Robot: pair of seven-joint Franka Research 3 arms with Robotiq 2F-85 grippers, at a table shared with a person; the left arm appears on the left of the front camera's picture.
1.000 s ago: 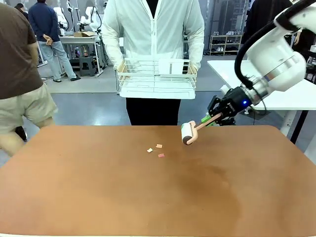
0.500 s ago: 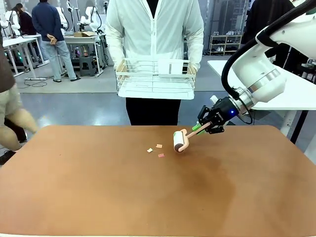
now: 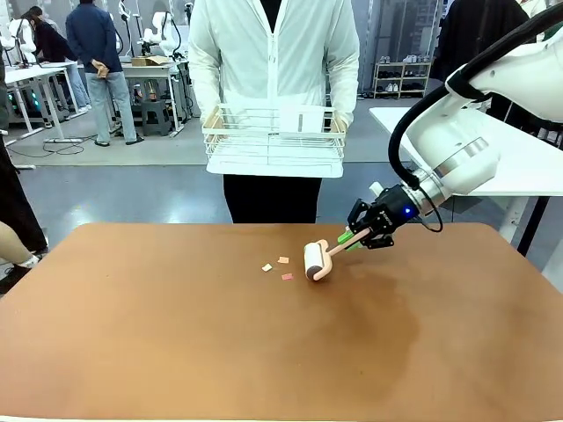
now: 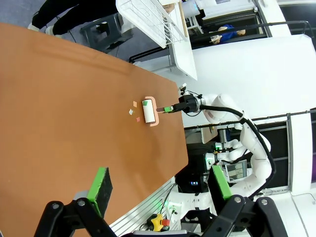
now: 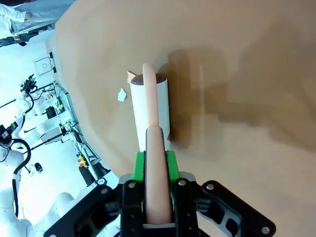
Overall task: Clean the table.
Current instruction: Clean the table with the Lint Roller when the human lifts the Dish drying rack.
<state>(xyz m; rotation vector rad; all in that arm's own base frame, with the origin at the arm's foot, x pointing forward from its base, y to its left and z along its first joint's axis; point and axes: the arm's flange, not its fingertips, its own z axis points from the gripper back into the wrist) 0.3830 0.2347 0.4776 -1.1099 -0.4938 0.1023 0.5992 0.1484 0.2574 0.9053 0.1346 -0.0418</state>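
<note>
The big brown surface (image 3: 176, 352) is the thing to be cleaned. It reaches from the robot's side across to the person (image 3: 273, 53) at the far side. It is bare but for three small bits of paper (image 3: 283, 260) near the far middle.

The right fingers (image 3: 347, 236) are clamped tight on the pink handle (image 3: 336, 247) of a sticky roller (image 3: 313, 261). The grip is at the back end of the handle, so the white roll sticks out in front and can get to the surface first. The roll sits low, just beside the bits, on their right. It looks to be touching the surface, but I cannot tell for sure. I think it is there to roll over the bits and pick them up.

The left fingers (image 4: 101, 190) are apart and hold nothing. They hang high over the near side, well away from the job, so they are not in the way.

The person holds a white wire rack (image 3: 274, 145) up in both hands, off the surface. That may be to leave room for the cleaning.
</note>
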